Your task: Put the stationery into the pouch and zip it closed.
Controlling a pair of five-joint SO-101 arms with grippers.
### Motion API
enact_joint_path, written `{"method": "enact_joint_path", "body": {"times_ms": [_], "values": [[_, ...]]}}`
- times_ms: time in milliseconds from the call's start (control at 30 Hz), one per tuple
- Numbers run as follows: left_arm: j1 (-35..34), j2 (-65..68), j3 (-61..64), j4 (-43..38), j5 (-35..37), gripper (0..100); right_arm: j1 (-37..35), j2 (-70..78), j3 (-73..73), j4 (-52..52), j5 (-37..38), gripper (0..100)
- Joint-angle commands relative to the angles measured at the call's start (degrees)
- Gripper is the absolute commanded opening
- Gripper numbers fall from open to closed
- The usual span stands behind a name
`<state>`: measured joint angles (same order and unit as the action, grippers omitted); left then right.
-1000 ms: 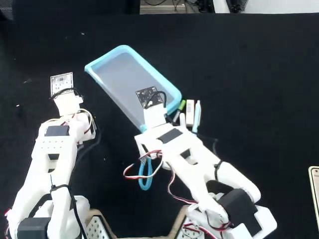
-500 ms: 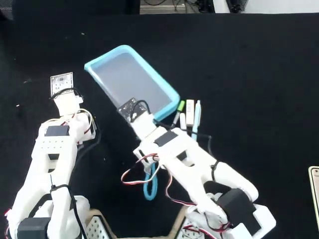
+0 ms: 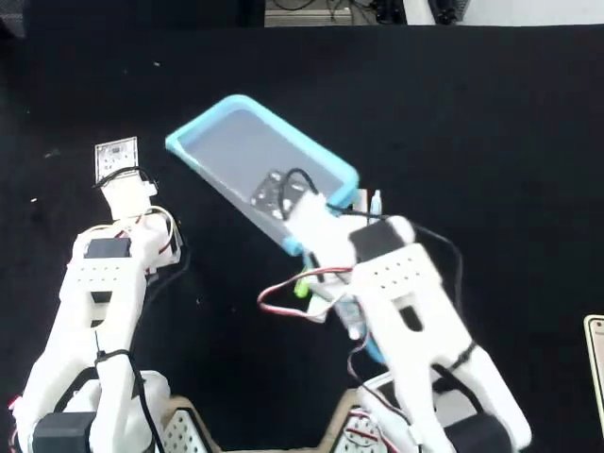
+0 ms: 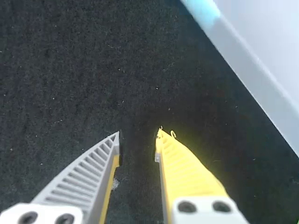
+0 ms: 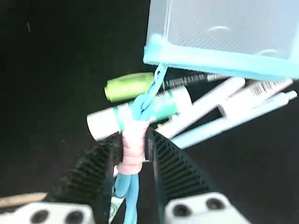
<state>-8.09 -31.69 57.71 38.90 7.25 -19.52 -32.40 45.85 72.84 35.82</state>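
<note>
The pouch [image 3: 247,151] is translucent with a light blue rim and lies slantwise at mid-table. My right arm [image 3: 396,283] lies over its near corner. In the right wrist view my right gripper [image 5: 135,145] is shut on the pink-wrapped zipper pull [image 5: 133,140] with its blue strap, just off the pouch's corner [image 5: 161,53]. Beside that corner lie a green-capped pen [image 5: 128,86], a white glue stick [image 5: 156,112], white pens [image 5: 208,102] and a light blue pen [image 5: 233,122]. My left gripper [image 4: 138,139] is open over bare black cloth, near the pouch's edge [image 4: 261,65].
Black cloth covers the table [image 3: 491,123]. A beige object [image 3: 596,363] sits at the right edge. Red and white cables [image 3: 283,300] hang from the right arm. The left arm [image 3: 99,283] stands left of the pouch.
The right arm has swung to the right and now lies over the stationery. The pouch has shifted slightly right. The left arm has not moved.
</note>
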Motion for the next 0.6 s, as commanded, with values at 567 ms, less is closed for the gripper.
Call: {"method": "enact_joint_path", "body": {"times_ms": [567], "values": [[-2.3,-0.4,0.0,-0.8,-0.1,13,3.3,-2.6,4.2,1.8,1.8,17.5]]}}
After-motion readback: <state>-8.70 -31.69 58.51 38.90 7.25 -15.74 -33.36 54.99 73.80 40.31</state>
